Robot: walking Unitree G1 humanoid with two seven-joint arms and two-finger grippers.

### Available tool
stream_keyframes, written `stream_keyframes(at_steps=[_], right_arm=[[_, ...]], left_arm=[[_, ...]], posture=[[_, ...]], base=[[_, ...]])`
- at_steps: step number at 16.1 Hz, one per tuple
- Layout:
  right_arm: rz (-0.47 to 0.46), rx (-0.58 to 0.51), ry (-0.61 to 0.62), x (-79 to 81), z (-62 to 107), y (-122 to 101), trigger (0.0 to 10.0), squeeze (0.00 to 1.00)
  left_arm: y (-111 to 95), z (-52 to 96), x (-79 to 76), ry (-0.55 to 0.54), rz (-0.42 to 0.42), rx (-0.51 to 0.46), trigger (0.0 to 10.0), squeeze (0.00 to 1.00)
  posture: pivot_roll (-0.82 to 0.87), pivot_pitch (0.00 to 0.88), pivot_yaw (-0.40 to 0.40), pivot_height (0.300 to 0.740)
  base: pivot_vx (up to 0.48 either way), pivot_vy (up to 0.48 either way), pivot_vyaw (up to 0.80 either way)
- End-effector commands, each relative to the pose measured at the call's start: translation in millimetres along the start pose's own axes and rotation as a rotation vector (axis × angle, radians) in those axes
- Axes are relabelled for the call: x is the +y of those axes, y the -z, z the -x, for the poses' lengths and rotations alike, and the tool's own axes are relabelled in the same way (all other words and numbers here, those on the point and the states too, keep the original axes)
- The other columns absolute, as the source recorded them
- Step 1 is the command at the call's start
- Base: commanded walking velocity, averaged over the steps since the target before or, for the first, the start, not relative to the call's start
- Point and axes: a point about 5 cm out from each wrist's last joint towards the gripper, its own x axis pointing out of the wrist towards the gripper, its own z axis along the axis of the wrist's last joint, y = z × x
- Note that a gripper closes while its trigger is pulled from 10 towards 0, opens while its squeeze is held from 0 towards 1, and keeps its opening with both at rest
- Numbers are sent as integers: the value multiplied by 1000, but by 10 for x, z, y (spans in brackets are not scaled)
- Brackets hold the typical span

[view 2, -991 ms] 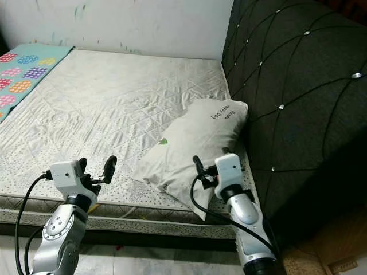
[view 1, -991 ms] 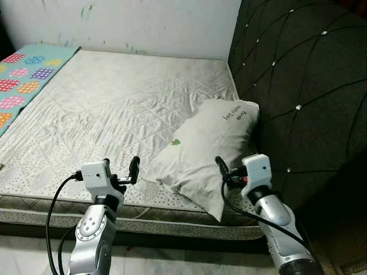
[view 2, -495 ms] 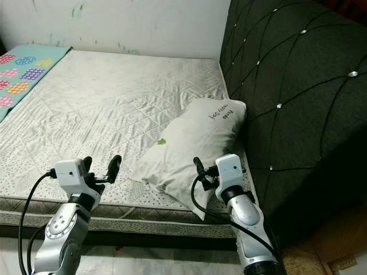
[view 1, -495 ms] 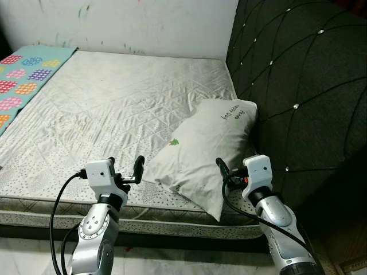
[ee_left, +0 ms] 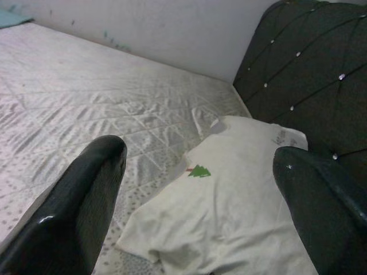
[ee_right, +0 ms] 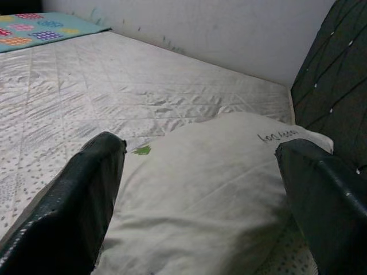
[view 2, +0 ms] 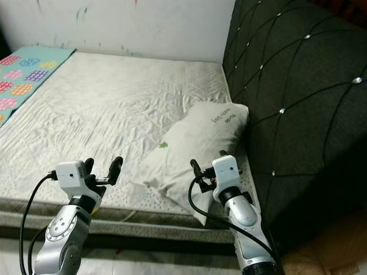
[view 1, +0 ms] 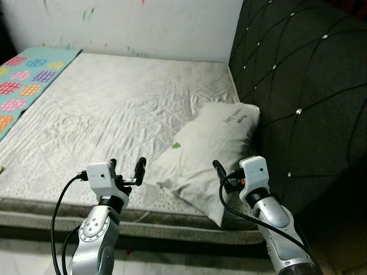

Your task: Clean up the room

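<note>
White pillow (view 1: 209, 152) lies on mattress (view 1: 109, 109); both hands (view 1: 127, 172) (view 1: 228, 173) open nearby.

Illegible dark writing on pillow (view 1: 221, 140)

The mattress (view 1: 114, 109) is off-white, quilted in a diamond pattern, with small grey dots along its near edge. The pillow (view 1: 209, 152) is cream white, with a small green tree print (view 1: 175, 145) and dark handwritten-style letters (view 1: 235, 118) near its far end. The headboard (view 1: 304, 86) is very dark, almost black, tufted in diamonds with shiny silver studs. A mat (view 1: 26, 86) is turquoise with pink, purple, yellow and orange dotted patches. The wall (view 1: 132, 26) is white with small coloured marks.
</note>
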Motion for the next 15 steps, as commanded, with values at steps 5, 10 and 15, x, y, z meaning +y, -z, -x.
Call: stream_keyframes(at_steps=[5,10,15], right_arm=[[12,-13,-13,12,-19,-47,10000,0],[10,-9,-2,7,-29,-37,10000,0],[6,-15,15,-39,-31,-34,10000,0]], left_arm=[[-20,-13,-49,28,2,-4,10000,0],[-29,-31,-57,24,2,-7,10000,0],[-25,-54,-44,5,-2,-4,10000,0]], posture=[[-99,4,-38,740],[-97,2,-36,740],[-98,4,-35,740]], base=[[371,0,0],[284,0,0],[0,0,0]])
